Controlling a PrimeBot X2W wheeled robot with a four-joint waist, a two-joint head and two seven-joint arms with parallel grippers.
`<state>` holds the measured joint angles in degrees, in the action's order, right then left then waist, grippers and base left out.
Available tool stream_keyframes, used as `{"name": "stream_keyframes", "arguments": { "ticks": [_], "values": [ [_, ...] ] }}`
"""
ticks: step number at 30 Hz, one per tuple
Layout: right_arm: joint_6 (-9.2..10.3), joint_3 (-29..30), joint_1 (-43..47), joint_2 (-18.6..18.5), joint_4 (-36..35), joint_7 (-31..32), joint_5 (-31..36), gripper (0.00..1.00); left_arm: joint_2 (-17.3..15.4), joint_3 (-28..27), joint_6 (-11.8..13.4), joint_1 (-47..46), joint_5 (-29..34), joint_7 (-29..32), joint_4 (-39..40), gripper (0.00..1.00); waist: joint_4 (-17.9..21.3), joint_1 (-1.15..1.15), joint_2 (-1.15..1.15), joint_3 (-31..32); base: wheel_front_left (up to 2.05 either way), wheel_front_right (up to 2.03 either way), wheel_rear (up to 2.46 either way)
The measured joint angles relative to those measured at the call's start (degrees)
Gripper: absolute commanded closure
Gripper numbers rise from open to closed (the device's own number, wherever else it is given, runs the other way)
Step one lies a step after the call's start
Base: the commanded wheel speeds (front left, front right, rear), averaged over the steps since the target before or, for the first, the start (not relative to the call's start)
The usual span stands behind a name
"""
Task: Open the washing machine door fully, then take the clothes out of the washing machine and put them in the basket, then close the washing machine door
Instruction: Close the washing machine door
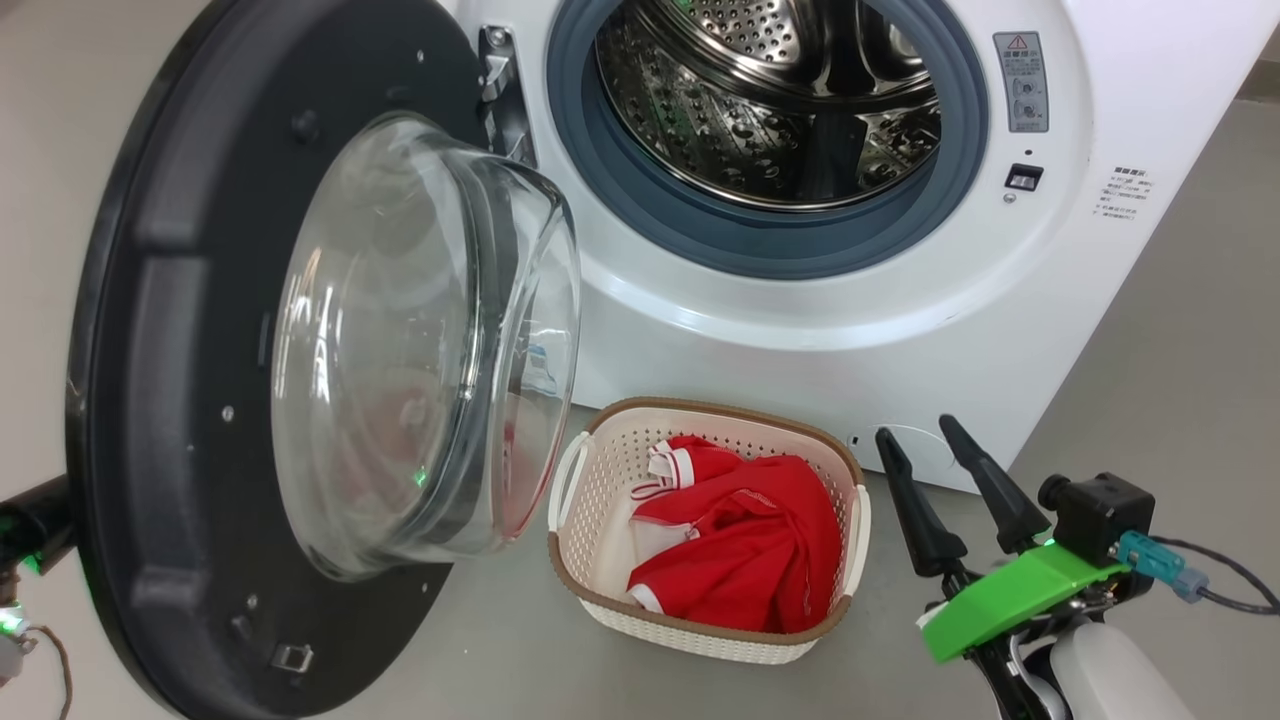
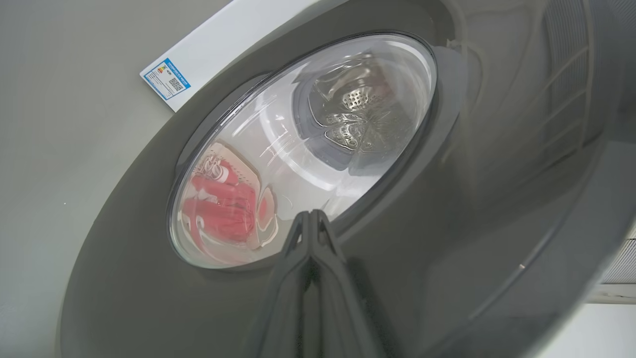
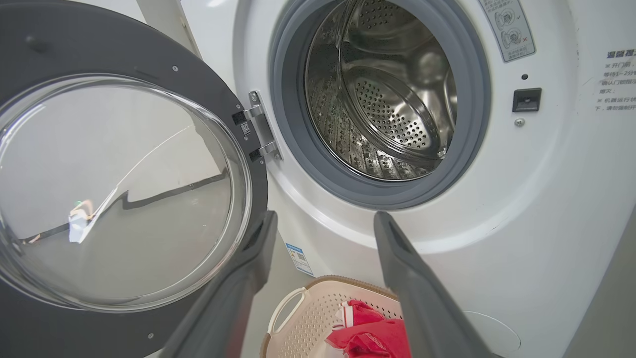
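Note:
The washing machine (image 1: 800,330) stands open, its steel drum (image 1: 770,90) bare inside. The washing machine door (image 1: 170,400) hangs swung out to the left, glass bowl (image 1: 420,340) facing the machine. The clothes (image 1: 740,540), red with white trim, lie in the basket (image 1: 720,408) on the floor below the opening. My right gripper (image 1: 912,432) is open and holds nothing, just right of the basket; in its wrist view this gripper (image 3: 325,219) points at the drum (image 3: 392,94). My left gripper (image 2: 310,215) is shut, tips at the door's outer face (image 2: 447,223) by the glass edge.
A dark part of my left arm (image 1: 30,520) shows behind the door at the far left. Grey floor (image 1: 1180,350) runs along the machine's right side. A blue label (image 2: 166,79) marks the machine's lower corner.

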<state>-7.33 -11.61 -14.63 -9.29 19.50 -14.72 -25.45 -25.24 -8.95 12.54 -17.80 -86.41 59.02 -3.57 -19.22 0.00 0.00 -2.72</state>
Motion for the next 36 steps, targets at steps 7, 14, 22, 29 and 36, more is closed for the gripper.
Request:
{"name": "stream_keyframes", "arguments": {
  "ticks": [7, 14, 22, 29, 36],
  "values": [
    [0.00, 0.21, 0.62, 0.26, 0.08, 0.00, 0.00, 0.00, 0.90, 0.81, 0.49, 0.19, -0.73, 1.03, 2.45, 1.00, -0.01, 0.00, 0.00, -0.09, 0.00, 0.00, 0.00],
    [0.00, 0.20, 0.62, 0.31, 0.10, 0.00, 0.00, 0.00, 2.46, 1.99, 0.66, 0.47, -1.70, 1.75, 4.71, 1.00, 0.26, 0.00, 0.00, -0.02, 0.00, 0.00, 0.00],
    [0.00, 0.12, 0.62, 0.33, 0.23, 0.00, 0.00, 0.00, 2.53, 1.97, 0.52, 1.15, -1.48, 1.35, 5.67, 1.00, 0.43, 0.00, 0.00, 0.55, 0.00, 0.00, 0.00],
    [0.00, -0.24, 0.65, 0.36, 0.31, 0.00, 0.00, 0.00, 2.54, 2.03, -2.35, 1.14, 1.56, -1.91, 5.75, 0.97, -0.16, 0.00, 0.00, 1.01, 0.00, 0.00, 0.00],
    [0.00, -0.38, 1.63, 0.36, 0.42, 0.00, 0.00, 0.00, 2.59, 1.87, -5.33, 1.10, 4.98, -5.89, 3.66, 0.72, -1.48, 0.00, 0.00, 1.54, 0.00, 0.00, 0.00]
  ]
}}
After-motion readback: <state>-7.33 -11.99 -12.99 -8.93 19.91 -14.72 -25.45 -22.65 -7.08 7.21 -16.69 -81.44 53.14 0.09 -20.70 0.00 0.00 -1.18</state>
